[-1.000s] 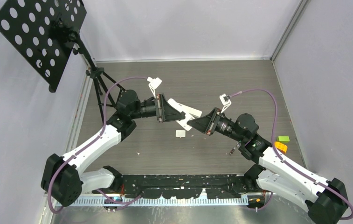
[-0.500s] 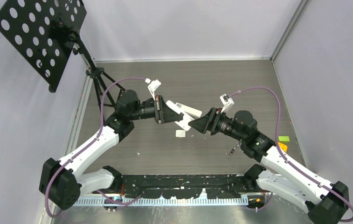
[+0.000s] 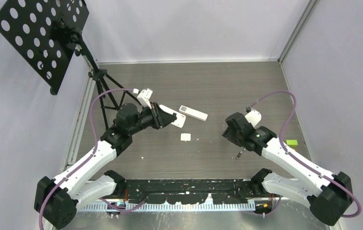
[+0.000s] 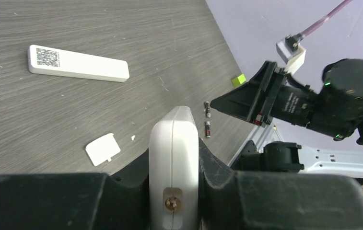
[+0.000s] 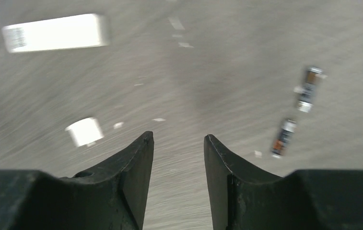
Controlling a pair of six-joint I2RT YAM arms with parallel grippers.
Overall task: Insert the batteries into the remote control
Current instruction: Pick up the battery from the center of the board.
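Left wrist camera: the left gripper (image 4: 174,160) is clamped on a white plastic remote control (image 4: 174,129). The remote stands on its narrow edge between the two black fingers (image 4: 136,173) and sticks out ahead of them. Ahead and to the left of this gripper, a second flat white remote with a square code label (image 4: 77,70) lies on the grey wood-grain table (image 4: 122,28). Closer in, just left of the held remote's tip, lies a small white rectangular battery cover (image 4: 102,149). Just right of the tip, two tiny dark batteries with gold-brown bands (image 4: 207,129) lie on the table, roughly end to end with a small gap between them. Beyond them, a small green block (image 4: 239,80) sits by the wall.

The right gripper (image 5: 178,143) hangs over the table, facing in from the opposite side. Its jaws are parted by a narrow gap with nothing between them. Its own camera is blurred. There the two batteries lie ahead and to the right of its fingers, the battery cover lies ahead and to the left, and the labelled remote is farther off to the left.

From overhead, the two grippers are apart, and a black perforated panel on a tripod (image 3: 40,38) stands beyond the left arm.
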